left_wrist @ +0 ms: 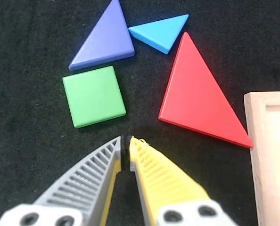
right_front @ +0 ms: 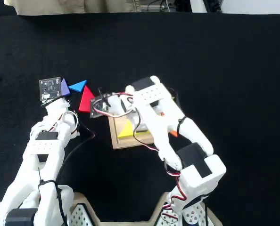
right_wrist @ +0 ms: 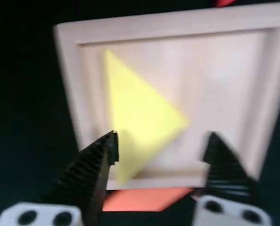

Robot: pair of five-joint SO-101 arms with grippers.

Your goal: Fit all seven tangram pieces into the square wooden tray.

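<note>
Fingers (left_wrist: 154, 179) of the left gripper (left_wrist: 126, 141), one grey and one yellow, are pressing closed against each other with nothing between them, tips hanging just short of a flat green square piece (left_wrist: 94, 95). In the high view the left arm (right_front: 43, 150) is lying stretched forward from the near edge of the black cloth-covered counter (right_front: 201, 56), its wrist sitting over the cluster of loose pieces. Beyond the green square a purple triangle (left_wrist: 104, 42) and a small light-blue triangle (left_wrist: 159, 33) are lying nearly corner to corner, and a large red triangle (left_wrist: 196, 94) is lying beside them with one corner just beside the rim of the square wooden tray (left_wrist: 267, 141). The right arm (right_front: 163, 117) is standing folded over the tray, elbow high and wrist turned down toward it. The right gripper (right_wrist: 162, 139) is hanging above the tray floor with its black fingers (right_wrist: 95, 160) spread wide apart, holding nothing. A yellow triangle (right_wrist: 140, 122) is lying flat inside the tray along one inner wall, with pale wood showing beside it. An orange flat piece (right_wrist: 140, 200) is resting on the counter just outside the tray's rim, partly under the right arm.
</note>
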